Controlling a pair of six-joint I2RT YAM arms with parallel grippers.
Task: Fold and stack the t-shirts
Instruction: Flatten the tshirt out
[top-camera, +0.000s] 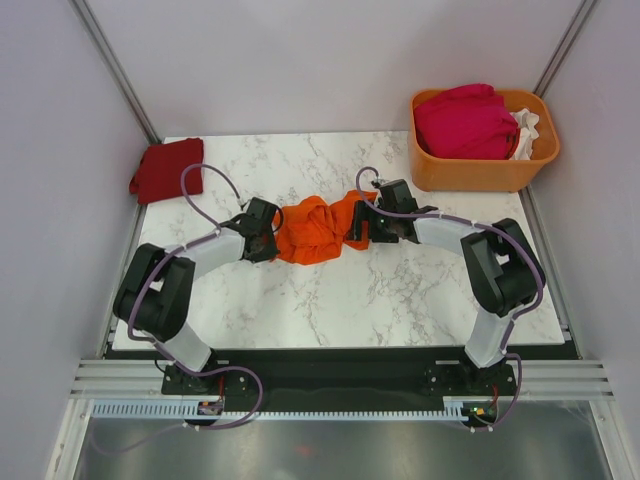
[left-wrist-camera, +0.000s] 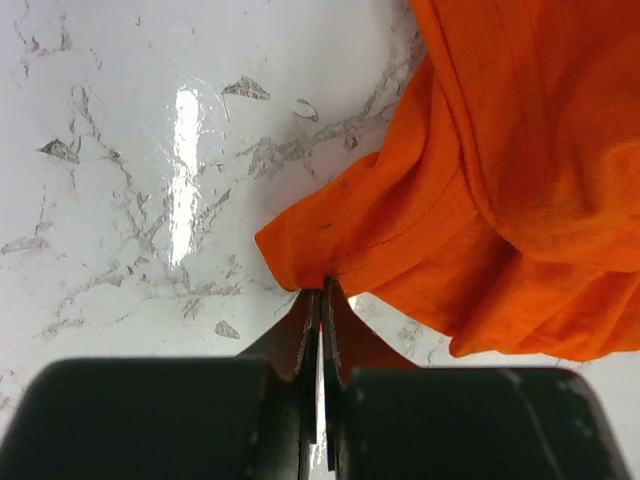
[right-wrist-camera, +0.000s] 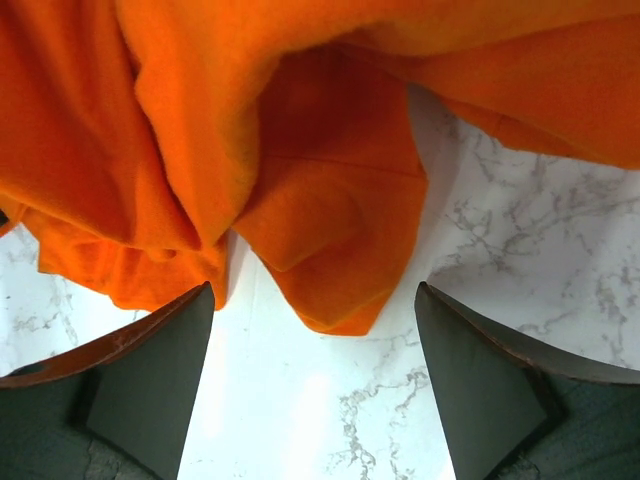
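Orange t-shirt (top-camera: 318, 228) lies crumpled in the middle of the worktop (top-camera: 380, 300) between both arms, probably so it can be spread out for folding.

Left wrist view: the left end effector (left-wrist-camera: 320, 300) is closed and pinches the shirt's hem.

Right wrist view: the right end effector (right-wrist-camera: 312, 300) stands wide open, a loose fold between its fingers, gripping nothing.

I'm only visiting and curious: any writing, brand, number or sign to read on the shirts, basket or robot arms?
No readable text anywhere.
The orange t-shirt, dark red t-shirt, magenta t-shirt, basket, left arm and right arm show no print, label or number.
Tiny coloured parts at the arms' bases are too small to make out.
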